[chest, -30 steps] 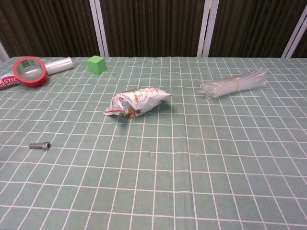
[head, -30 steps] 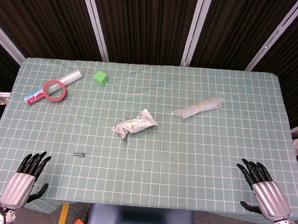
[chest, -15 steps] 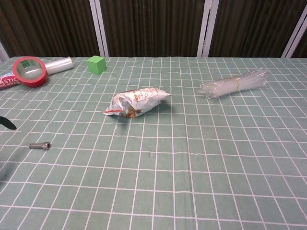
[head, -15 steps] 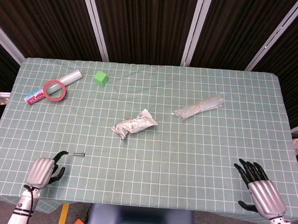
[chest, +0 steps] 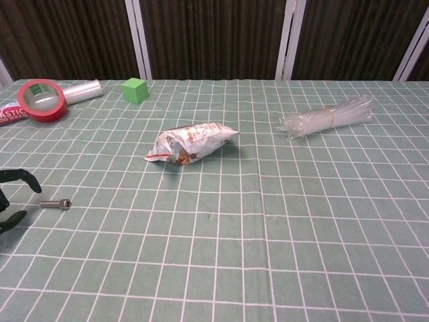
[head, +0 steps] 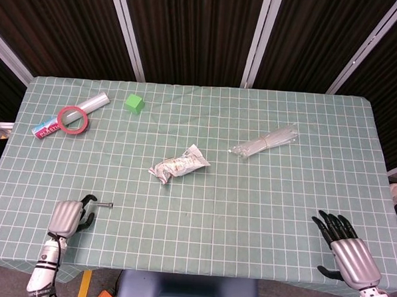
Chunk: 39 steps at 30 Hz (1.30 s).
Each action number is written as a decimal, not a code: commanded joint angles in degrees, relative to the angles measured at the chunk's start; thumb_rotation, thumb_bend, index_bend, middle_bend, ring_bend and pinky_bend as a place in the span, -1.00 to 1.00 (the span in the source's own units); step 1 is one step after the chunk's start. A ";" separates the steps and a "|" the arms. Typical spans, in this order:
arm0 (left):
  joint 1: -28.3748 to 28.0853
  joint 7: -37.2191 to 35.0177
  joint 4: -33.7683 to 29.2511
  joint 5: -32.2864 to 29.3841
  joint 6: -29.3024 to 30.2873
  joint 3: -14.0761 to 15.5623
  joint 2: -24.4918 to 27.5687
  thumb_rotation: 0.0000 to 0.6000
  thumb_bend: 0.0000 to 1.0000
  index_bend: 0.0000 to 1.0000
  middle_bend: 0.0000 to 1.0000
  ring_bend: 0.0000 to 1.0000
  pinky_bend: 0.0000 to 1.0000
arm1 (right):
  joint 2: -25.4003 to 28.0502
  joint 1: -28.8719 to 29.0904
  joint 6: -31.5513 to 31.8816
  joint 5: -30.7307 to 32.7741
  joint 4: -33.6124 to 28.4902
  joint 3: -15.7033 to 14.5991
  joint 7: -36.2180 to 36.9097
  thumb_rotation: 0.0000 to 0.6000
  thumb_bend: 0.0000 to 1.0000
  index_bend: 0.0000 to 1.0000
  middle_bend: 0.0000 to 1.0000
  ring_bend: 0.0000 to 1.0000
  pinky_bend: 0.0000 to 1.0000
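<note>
My left hand (head: 69,216) hovers at the near left of the table, fingers apart and holding nothing; its dark fingertips (chest: 19,178) reach toward a small metal bolt (head: 104,204) lying just to its right, without touching it. The bolt (chest: 55,204) lies on the green checked cloth. My right hand (head: 346,248) rests at the near right corner, fingers spread and empty; the chest view does not show it.
A crumpled snack bag (head: 179,165) lies mid-table. A bundle of clear straws (head: 265,143) sits right of centre. At the far left are a red tape roll (head: 73,119), a clear plastic roll (head: 87,105) and a green cube (head: 134,104).
My left hand has moved forward and right toward the bolt, its fingertips entering the chest view. My right hand has barely shifted.
</note>
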 commanded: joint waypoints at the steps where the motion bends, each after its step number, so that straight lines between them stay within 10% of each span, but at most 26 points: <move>1: -0.41 -0.14 1.26 -0.53 -0.04 -0.28 -0.96 1.00 -0.16 -0.26 1.00 1.00 1.00 | 0.01 -0.01 0.04 0.04 0.01 0.02 0.03 1.00 -0.78 -1.00 -1.00 -1.00 -1.00; 39: -4.00 -2.91 9.42 -2.47 -1.81 -1.04 -6.78 1.00 -0.22 0.00 1.00 1.00 1.00 | 0.40 0.23 -0.63 1.30 -0.34 0.25 -0.14 1.00 -0.78 -1.00 -1.00 -1.00 -1.00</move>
